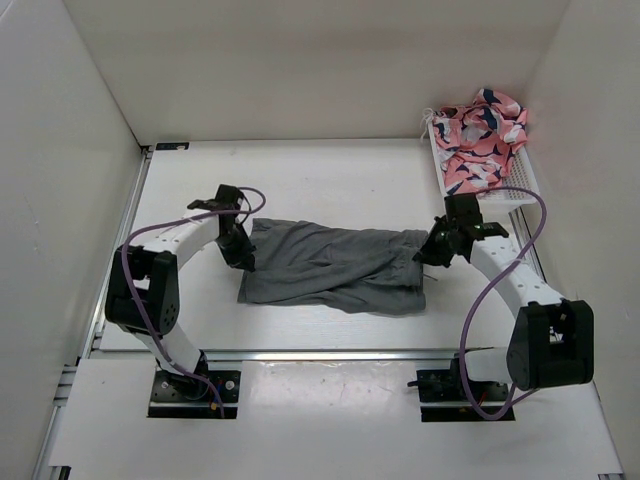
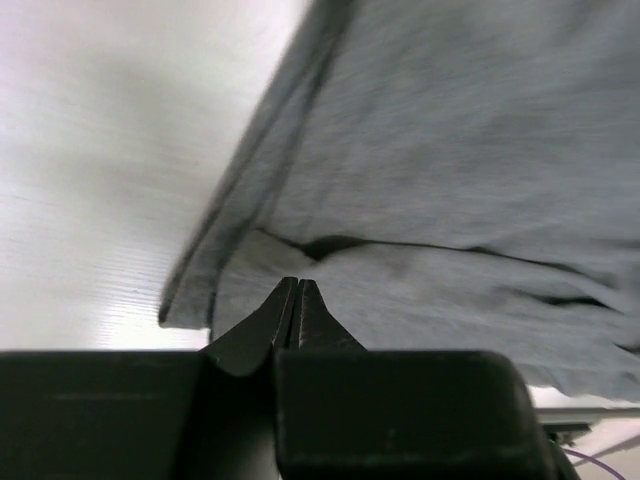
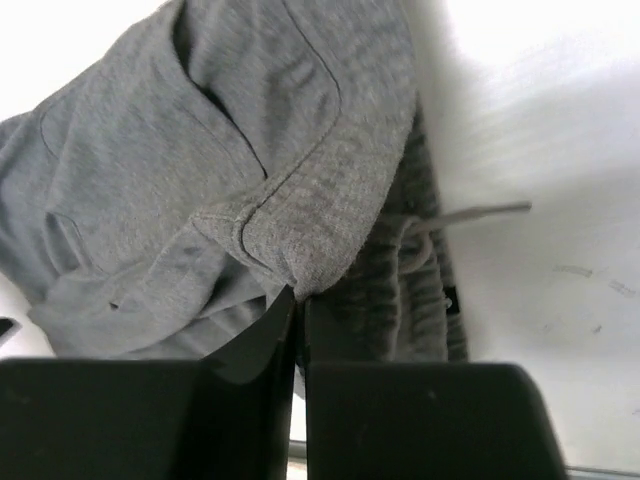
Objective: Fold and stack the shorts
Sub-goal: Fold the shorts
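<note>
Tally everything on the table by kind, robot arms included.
Robot arms: 2 (left arm, right arm)
Grey shorts: 1
Pink patterned cloth pile: 1; how many pieces are in it cannot be told
White tray: 1
Total: 5

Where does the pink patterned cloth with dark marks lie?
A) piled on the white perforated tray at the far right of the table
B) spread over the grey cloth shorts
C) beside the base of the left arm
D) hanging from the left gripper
A: the pink patterned cloth sits bunched on the white perforated tray by the right wall, apart from the grey cloth shorts in the middle of the table.
</note>
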`<action>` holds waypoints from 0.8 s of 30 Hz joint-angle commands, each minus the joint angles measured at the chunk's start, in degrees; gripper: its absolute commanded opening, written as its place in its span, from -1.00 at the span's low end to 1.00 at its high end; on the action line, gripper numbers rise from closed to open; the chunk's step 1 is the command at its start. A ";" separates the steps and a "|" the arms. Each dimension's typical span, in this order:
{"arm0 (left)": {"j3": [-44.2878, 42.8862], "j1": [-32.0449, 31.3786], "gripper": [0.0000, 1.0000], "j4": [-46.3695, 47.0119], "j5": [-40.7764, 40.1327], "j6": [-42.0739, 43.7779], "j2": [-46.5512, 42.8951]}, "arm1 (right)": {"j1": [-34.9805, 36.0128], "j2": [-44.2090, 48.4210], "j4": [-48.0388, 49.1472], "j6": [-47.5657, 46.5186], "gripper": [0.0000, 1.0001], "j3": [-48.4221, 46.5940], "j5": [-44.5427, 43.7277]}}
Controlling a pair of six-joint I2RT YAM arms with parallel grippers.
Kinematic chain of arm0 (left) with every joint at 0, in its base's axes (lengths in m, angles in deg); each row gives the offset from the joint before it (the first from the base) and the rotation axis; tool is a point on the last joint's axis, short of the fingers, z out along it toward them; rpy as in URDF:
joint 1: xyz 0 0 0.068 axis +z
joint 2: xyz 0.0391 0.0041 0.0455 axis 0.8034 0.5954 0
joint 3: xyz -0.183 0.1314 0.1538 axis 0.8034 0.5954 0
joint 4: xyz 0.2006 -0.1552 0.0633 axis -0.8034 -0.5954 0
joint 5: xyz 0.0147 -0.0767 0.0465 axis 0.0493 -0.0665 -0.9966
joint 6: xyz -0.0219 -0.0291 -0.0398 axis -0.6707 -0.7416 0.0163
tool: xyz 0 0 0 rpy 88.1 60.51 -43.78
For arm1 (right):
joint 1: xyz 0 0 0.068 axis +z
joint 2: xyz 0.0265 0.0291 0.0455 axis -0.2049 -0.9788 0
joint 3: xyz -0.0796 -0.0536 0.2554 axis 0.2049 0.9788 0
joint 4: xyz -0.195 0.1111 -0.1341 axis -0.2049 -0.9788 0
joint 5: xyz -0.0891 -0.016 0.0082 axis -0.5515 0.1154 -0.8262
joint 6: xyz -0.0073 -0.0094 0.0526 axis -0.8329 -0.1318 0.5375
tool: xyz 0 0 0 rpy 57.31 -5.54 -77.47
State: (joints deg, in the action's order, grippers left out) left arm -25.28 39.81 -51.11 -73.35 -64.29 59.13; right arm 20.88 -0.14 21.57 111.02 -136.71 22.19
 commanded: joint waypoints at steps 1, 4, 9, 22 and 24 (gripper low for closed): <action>-6.50 1.34 -0.79 -0.67 -0.80 1.49 -3.35 | -0.18 -0.48 0.86 -4.67 -1.00 -5.15 -1.94; -14.20 3.62 -0.79 -2.78 -0.80 2.98 -1.08 | -0.18 -1.70 0.34 -7.49 -1.00 -8.84 -2.82; -22.60 3.63 -0.79 -8.93 -2.55 5.35 2.80 | -0.18 -5.04 -2.65 -9.08 -1.00 -13.51 -3.35; -7.22 -7.36 0.69 -7.09 -1.04 6.50 2.97 | 2.10 2.07 -3.19 -12.68 -1.00 -5.33 -7.39; -7.22 -8.15 0.63 -6.48 -2.72 5.02 3.50 | 2.10 2.07 -3.19 -12.68 -1.00 -5.33 -7.39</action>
State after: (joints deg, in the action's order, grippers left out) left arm -32.41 31.81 -58.93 -72.71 -58.03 62.69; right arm 22.92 0.52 18.94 99.89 -142.00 15.94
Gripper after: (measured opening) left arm 0.825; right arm 0.011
